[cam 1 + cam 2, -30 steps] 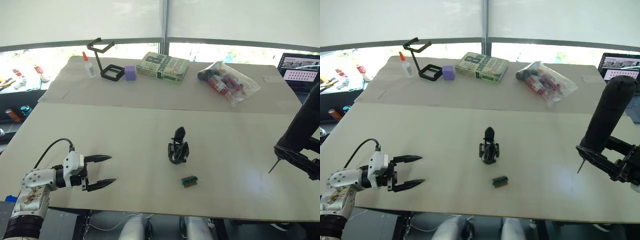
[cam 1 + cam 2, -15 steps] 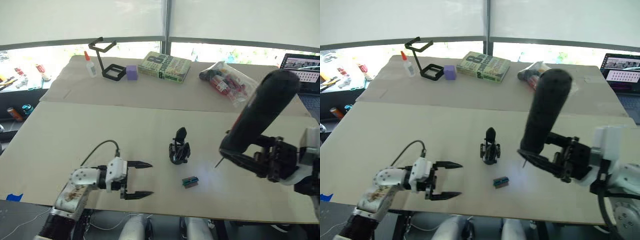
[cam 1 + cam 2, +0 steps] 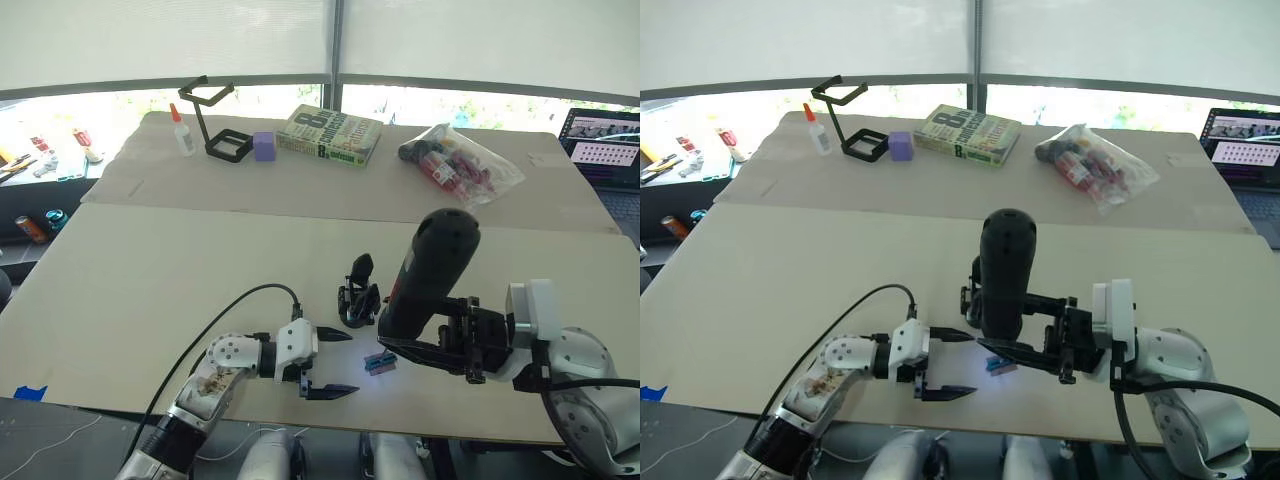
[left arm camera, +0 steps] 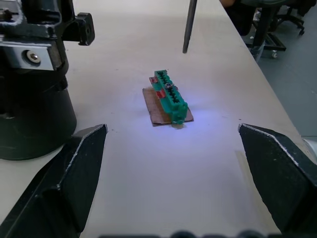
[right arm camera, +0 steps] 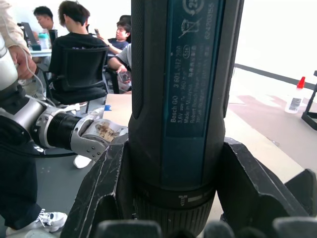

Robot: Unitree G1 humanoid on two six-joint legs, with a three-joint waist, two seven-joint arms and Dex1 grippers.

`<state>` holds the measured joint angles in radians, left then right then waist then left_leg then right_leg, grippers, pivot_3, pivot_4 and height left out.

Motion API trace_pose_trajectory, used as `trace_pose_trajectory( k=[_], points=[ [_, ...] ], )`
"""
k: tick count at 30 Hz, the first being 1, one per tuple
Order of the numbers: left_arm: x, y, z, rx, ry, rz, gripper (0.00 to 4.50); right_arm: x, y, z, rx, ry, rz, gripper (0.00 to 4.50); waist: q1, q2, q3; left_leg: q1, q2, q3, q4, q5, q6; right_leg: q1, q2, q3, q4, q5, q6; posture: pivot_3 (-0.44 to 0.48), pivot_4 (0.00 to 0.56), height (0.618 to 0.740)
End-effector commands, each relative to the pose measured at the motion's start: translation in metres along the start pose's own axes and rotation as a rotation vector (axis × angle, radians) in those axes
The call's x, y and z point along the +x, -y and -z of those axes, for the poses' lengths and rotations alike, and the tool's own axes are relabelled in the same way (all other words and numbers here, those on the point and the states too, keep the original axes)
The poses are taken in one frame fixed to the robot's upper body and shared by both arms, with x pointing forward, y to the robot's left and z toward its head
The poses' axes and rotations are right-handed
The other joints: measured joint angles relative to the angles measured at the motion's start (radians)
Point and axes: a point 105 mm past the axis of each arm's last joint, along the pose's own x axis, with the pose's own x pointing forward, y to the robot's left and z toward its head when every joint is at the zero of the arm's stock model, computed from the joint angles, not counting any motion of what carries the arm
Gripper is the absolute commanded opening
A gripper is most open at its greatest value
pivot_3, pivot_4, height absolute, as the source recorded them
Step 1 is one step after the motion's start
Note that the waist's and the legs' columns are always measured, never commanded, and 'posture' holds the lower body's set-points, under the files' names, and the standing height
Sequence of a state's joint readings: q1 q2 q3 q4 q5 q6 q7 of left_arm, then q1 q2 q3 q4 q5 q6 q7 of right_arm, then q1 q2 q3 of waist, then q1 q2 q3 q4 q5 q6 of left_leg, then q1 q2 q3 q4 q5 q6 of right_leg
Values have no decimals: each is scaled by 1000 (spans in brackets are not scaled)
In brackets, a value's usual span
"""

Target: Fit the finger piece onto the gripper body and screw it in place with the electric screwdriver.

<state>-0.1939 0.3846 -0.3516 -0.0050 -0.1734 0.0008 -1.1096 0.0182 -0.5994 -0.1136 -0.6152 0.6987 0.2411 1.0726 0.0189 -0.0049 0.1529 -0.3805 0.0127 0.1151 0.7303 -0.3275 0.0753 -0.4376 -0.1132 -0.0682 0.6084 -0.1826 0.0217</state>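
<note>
While our right pincer clamps the electric screwdriver upright at centre frame, the gripper body stands just left of it on the table; our left pincer, wide open and empty, sits lower left.

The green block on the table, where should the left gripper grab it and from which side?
Across its short width, on the two long side faces of the green block. It is a narrow bar lying flat on a brown backing, pins up. The open left gripper already faces it; come in low from there, clear of the screwdriver bit beyond it.
</note>
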Motion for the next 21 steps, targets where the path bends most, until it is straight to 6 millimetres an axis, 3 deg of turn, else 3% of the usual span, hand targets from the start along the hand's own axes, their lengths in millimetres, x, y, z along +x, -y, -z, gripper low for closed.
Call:
trace_pose_trajectory(
  k=[1,21],
  points=[
    [4,-1,10,-11,-44,-7,4488,2,0,-8,-85,44,-12,1929,1,0,0,0,0,0,0,0,0,0,0,0,0,0,0,0,150,740],
    [7,7,18,-36,-67,36,4488,-5,4,2,-96,16,16,1929,4,0,0,2,0,0,0,0,0,2,-1,0,0,0,0,0,150,740]
  ],
)
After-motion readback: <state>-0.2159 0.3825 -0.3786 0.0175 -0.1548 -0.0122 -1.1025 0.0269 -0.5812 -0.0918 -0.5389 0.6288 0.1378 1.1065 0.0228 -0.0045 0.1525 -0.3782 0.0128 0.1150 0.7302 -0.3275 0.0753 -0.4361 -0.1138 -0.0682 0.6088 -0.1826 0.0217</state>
